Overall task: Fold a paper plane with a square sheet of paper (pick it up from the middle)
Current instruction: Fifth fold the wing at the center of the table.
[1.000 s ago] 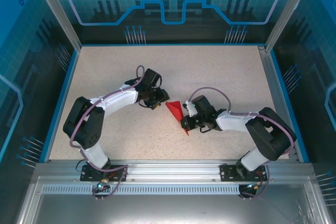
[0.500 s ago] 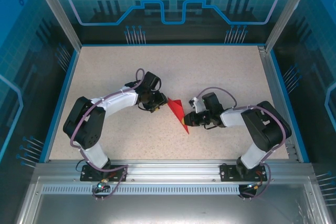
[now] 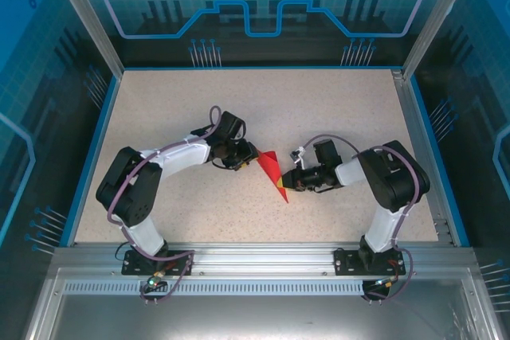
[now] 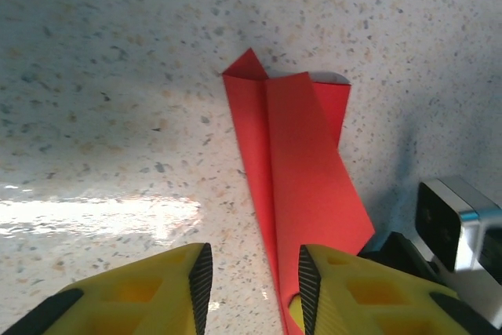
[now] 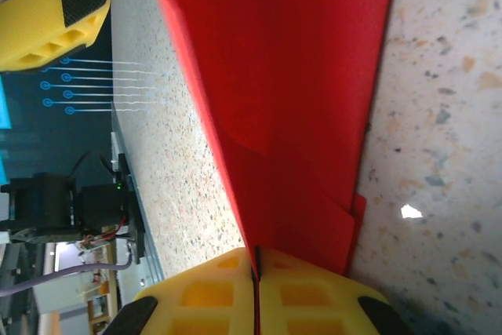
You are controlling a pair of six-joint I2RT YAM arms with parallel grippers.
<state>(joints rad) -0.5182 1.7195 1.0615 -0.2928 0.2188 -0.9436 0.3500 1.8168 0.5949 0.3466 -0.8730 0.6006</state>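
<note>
The paper plane (image 3: 271,170) lies near the middle of the table (image 3: 343,109), between the two grippers, and has barely shifted from a second back. Since then the right arm has drawn its elbow inward, so the forearm now runs nearly level toward the paper. The left arm has edged slightly closer to the plane's far end. The right gripper (image 3: 284,185) is clamped on the plane's near, narrow end. The left gripper (image 3: 244,158) sits just beside the far corner with its jaws apart. Overhead, both gripper heads cover part of the paper's edges. The left wrist view shows overlapping folded layers and one long edge running into the gap between the yellow fingers (image 4: 188,288). The right wrist view shows red paper pinched in the seam between closed pads (image 5: 212,292).
</note>
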